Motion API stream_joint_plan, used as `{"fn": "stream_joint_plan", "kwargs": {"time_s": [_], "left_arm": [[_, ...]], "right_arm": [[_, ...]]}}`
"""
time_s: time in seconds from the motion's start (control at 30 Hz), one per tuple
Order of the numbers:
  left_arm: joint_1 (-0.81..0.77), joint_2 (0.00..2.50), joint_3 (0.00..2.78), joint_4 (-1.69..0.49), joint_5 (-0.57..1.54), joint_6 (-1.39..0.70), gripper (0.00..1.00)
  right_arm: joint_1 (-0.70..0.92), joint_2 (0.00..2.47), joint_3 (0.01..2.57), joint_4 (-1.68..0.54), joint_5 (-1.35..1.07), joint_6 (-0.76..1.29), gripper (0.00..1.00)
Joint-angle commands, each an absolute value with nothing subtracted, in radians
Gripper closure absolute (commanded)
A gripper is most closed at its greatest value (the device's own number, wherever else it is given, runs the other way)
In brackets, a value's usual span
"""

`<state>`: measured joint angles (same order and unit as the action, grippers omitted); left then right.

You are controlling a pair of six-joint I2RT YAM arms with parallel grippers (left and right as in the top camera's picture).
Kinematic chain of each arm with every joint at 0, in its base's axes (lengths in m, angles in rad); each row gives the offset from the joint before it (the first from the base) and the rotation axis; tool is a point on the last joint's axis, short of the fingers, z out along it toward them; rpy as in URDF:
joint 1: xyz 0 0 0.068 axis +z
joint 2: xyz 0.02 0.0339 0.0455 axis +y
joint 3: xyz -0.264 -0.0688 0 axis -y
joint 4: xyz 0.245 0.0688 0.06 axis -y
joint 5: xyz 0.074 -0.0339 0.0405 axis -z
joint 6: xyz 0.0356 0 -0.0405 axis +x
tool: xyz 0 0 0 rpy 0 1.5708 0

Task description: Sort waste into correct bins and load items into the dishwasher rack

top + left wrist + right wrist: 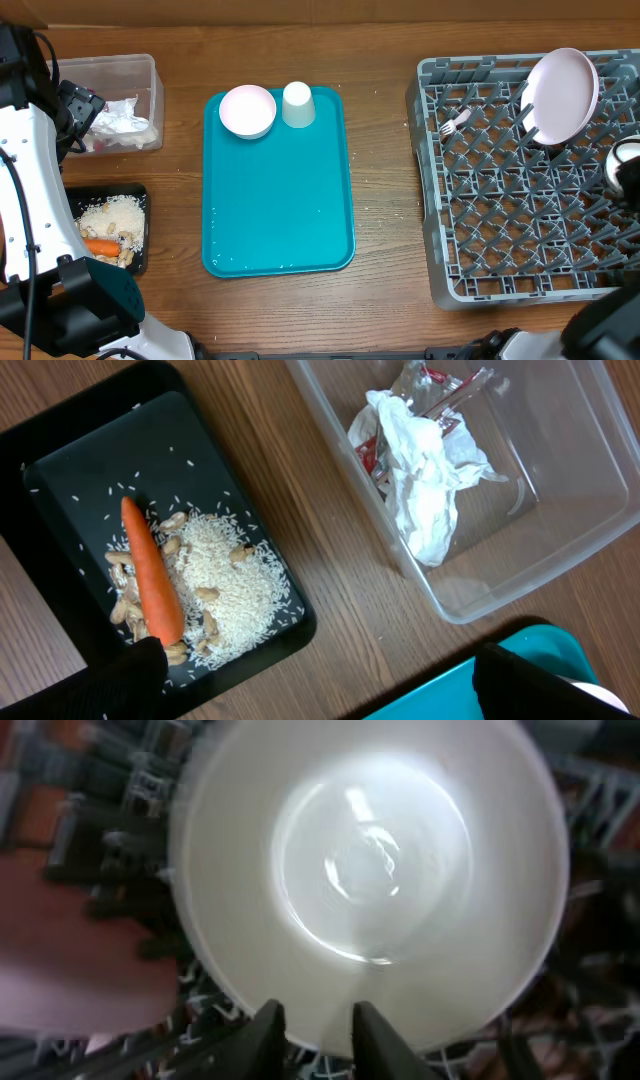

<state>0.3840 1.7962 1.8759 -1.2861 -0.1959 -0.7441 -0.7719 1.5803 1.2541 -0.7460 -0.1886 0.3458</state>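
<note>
My right gripper (315,1020) is opening over a small white bowl (370,880) in the grey dishwasher rack (500,200), at its right edge (622,163). A pale pink plate (562,93) stands on edge in the rack and a pale fork (455,123) lies beside it. A second white bowl (247,110) and a white cup (298,104) sit on the teal tray (280,200). My left gripper (320,660) is open and empty above the table. The clear tub (560,550) holds crumpled napkins (420,470) and a red-and-white wrapper (440,400). The black tray (90,470) holds a carrot (150,575) and crumbs (235,585).
The left arm (30,180) stands along the table's left side, over the tub (130,75) and black tray (110,225). Stray crumbs lie on the wood right of the teal tray.
</note>
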Motion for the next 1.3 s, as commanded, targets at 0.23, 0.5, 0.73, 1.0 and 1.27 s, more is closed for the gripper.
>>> {"fn": "stream_joint_plan", "kwargs": {"time_s": [0.23,0.5,0.73,1.0,1.27], "left_arm": [[0.379,1.794,1.881,-1.285,-0.21,-0.733,0.0],[0.379,1.794,1.881,-1.285,-0.21,-0.733,0.0],[0.379,1.794,1.881,-1.285,-0.21,-0.733,0.0],[0.379,1.794,1.881,-1.285,-0.21,-0.733,0.0],[0.379,1.794,1.881,-1.285,-0.21,-0.733,0.0]], "right_arm": [[-0.83,1.426,1.329,-0.698,-0.122,0.346,0.18],[-0.878,1.552,1.329,-0.763,-0.031,0.379,0.0],[-0.878,1.713,1.329,-0.793,0.006,0.4,0.0],[-0.878,1.724,1.329,-0.785,0.006,0.397,0.34],[-0.878,1.723,1.396,-0.851,0.028,0.392,0.96]]}}
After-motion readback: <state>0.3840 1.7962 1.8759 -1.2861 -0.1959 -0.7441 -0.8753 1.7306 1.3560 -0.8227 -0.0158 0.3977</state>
